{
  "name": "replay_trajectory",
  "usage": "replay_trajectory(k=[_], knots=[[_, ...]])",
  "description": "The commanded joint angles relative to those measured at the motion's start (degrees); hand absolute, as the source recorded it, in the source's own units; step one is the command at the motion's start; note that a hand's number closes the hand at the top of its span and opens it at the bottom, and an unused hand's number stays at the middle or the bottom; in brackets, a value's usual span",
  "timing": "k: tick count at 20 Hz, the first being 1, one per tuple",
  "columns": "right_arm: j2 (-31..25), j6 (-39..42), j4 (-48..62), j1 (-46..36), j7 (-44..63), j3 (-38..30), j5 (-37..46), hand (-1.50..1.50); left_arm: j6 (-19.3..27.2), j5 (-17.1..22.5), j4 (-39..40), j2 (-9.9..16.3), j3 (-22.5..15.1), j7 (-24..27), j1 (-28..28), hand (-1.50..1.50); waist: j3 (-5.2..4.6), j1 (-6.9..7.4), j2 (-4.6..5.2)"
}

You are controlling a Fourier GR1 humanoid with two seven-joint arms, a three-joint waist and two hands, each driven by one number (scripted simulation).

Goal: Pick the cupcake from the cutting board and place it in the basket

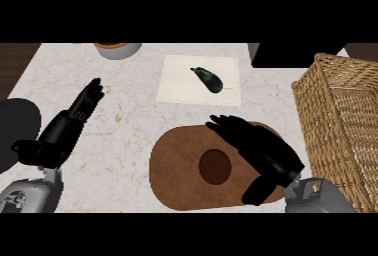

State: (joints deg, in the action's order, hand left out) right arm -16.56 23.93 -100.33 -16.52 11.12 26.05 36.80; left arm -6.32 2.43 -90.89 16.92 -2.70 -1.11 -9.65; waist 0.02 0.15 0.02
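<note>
A round brown cutting board (pixel 177 170) lies at the counter's front centre. On it sits the cupcake (pixel 214 166), seen from above as a dark brown oval. My right hand (pixel 264 152) hovers over the board's right part, just right of the cupcake, fingers stretched toward the upper left and thumb low near the board's front edge. It is open and holds nothing. The wicker basket (pixel 336 115) stands along the right edge, close to the right hand. My left hand (pixel 74 117) rests open on the left, fingers straight, far from the board.
A white mat (pixel 184 80) behind the board carries a dark eggplant (pixel 209 79). A grey pot (pixel 118 50) with an orange top stands at the back left. A black block (pixel 295 54) sits at the back right, beside the basket.
</note>
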Motion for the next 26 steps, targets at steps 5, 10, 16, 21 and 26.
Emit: replay_trajectory(k=[5, 10, 16, 21, 26], knots=[[4.67, 1.2, 0.59, 1.98, -4.13, -0.45, 2.83, -1.5, -3.31, -0.23, 0.13, -0.64, 2.7, -1.28, -1.79, 0.0, -0.01, -0.16, -0.04], [6.25, 6.39, -0.27, -0.22, -2.95, -4.34, 2.78, -1.5, -1.67, -3.23, -1.89, -4.03, 1.59, -1.62, 0.86, 0.0, -0.02, -0.07, -0.06], [6.96, 3.43, 2.4, 2.43, -5.28, -1.92, 9.95, -1.5, -5.45, -2.14, -3.31, -2.94, 3.65, -2.82, 1.35, 0.0, -0.01, -0.02, -0.05], [8.41, 2.94, 6.76, -0.36, -7.22, -3.49, 12.41, -1.5, -4.12, -4.62, -1.81, -4.79, 3.38, -1.22, 0.92, 0.0, -0.01, 0.06, -0.02], [12.5, 3.6, 4.41, 2.68, -3.0, 1.2, 16.34, -1.5, -2.84, -6.27, 1.41, -5.78, 4.3, -1.68, -3.9, 0.0, -0.02, -0.18, -0.05]])
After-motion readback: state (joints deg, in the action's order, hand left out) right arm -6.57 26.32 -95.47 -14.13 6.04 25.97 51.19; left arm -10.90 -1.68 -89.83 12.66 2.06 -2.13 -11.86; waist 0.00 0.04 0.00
